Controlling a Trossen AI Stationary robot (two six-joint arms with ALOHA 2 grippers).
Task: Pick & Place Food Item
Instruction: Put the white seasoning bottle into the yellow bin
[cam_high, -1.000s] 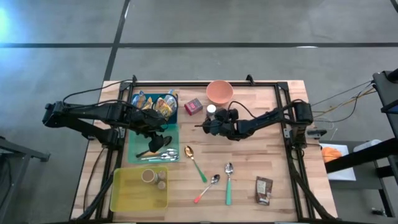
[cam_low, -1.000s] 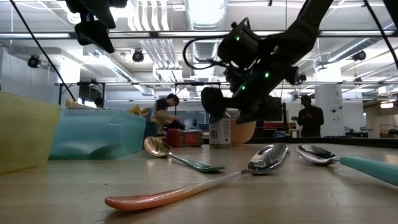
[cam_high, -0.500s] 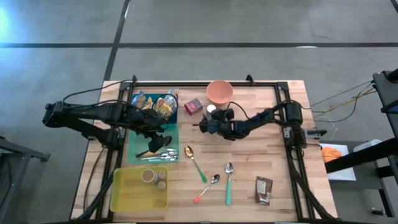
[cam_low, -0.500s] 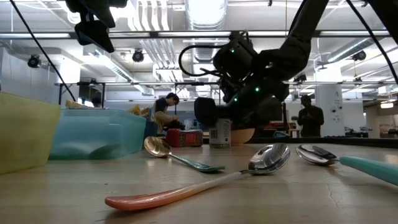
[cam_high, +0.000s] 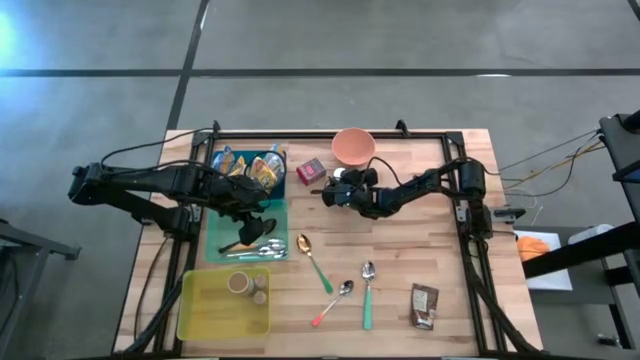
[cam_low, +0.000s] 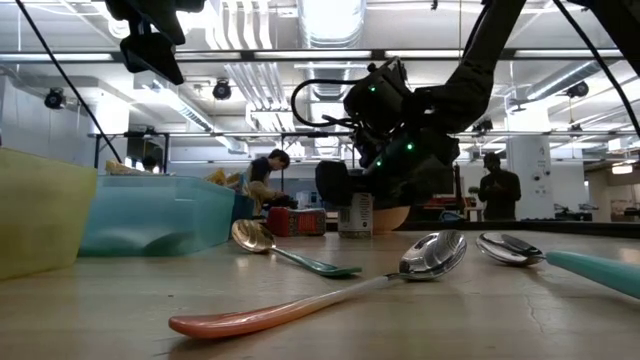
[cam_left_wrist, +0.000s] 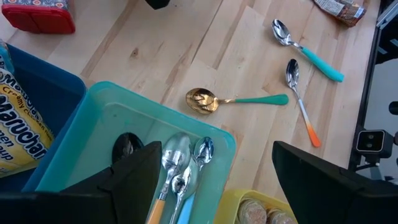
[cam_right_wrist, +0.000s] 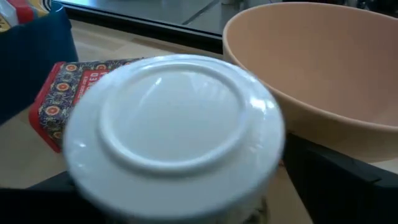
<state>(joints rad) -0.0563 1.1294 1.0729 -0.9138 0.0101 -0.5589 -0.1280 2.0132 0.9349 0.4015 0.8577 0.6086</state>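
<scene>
White-lidded jar (cam_high: 340, 176) stands upright near the far edge of the table (cam_high: 420, 245), just beside the peach bowl (cam_high: 353, 147) and the red packet (cam_high: 311, 171), and the right gripper (cam_high: 343, 186) now sits around it with its fingers spread on either side, not yet pressing it; a second ago that gripper hung a little higher, already close by the jar, and it has since come down with only a small shift across the table. In the right wrist view the lid (cam_right_wrist: 173, 127) fills the frame between the dark fingers, with the bowl close behind. The left gripper (cam_high: 252, 222) has not moved: it hovers with fingers spread over the teal tray (cam_high: 213, 245) by the left edge. Bare wood lies open between the jar and the near edge, broken only by a gold spoon with a green handle (cam_high: 313, 260), a spoon with an orange handle (cam_high: 333, 301), a spoon with a teal handle (cam_high: 367, 292) and a brown packet (cam_high: 424, 305) toward the near right corner. The teal tray holds several spoons (cam_left_wrist: 180, 168); the blue bin (cam_high: 283, 187) behind it holds snack packets (cam_high: 255, 166); the yellow tub (cam_high: 196, 310) at the near left corner holds small round tins (cam_high: 246, 285).
</scene>
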